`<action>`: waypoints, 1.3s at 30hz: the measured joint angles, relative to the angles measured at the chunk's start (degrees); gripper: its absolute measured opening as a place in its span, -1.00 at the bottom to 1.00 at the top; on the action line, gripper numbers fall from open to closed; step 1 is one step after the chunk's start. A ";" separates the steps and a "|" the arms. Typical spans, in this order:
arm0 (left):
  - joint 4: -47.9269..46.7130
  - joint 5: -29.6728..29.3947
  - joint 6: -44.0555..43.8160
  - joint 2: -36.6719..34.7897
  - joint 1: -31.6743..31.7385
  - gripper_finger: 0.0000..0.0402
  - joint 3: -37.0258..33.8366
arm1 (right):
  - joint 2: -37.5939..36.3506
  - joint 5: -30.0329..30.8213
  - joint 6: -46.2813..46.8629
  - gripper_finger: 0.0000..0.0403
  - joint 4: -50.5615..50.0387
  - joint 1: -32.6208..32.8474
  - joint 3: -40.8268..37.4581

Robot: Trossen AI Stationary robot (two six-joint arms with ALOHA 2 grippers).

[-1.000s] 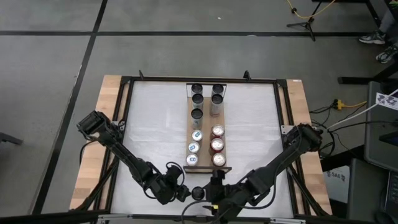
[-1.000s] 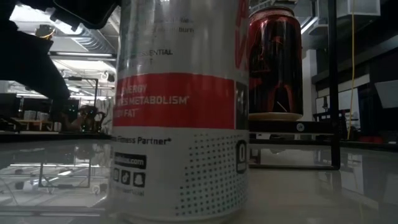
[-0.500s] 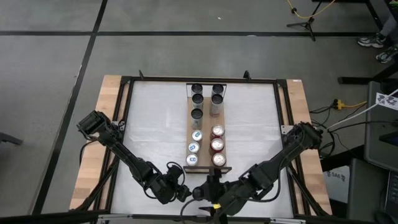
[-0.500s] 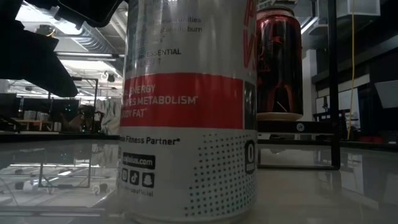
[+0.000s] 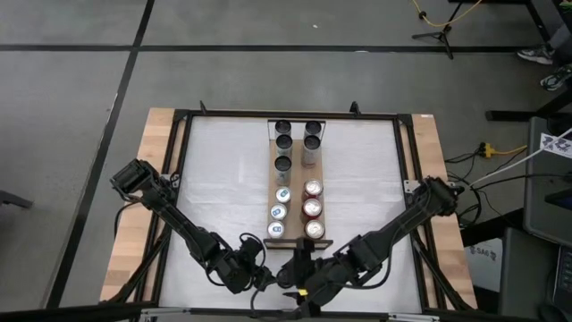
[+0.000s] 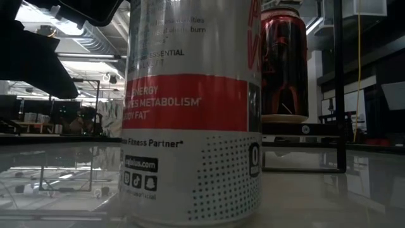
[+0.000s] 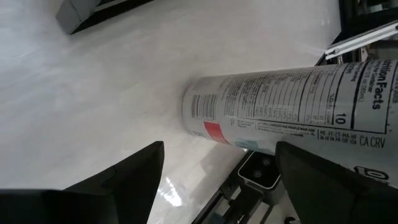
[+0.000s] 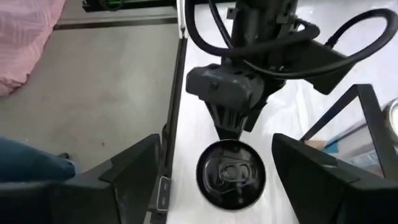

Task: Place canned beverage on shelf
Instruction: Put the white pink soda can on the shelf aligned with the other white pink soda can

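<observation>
High view: perhaps eleven shelf cans (image 5: 311, 208).

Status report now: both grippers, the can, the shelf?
Left gripper open beside the white can. Right gripper open above it. Can upright on table, not held. Shelf holds eleven cans; nothing in the way.

The tall white-and-red aluminium can (image 6: 190, 114) stands upright between both open grippers, just short of the long light-brown wooden shelf (image 5: 296, 183).
</observation>
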 joint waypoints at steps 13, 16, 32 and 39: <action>-0.20 0.00 0.28 0.00 0.00 0.52 0.00 | 3.94 -0.53 0.02 0.48 -0.67 0.00 -0.01; -0.20 0.00 0.28 0.00 0.00 0.52 0.00 | 3.98 -0.77 0.02 0.48 -0.65 0.00 -0.02; -0.21 0.00 0.34 -0.07 0.00 0.52 0.00 | 4.00 -0.83 0.01 0.48 -0.59 -0.11 -0.01; -0.20 0.00 0.34 -0.07 0.00 0.52 0.00 | 4.00 -1.87 0.02 0.73 -0.59 -0.39 0.00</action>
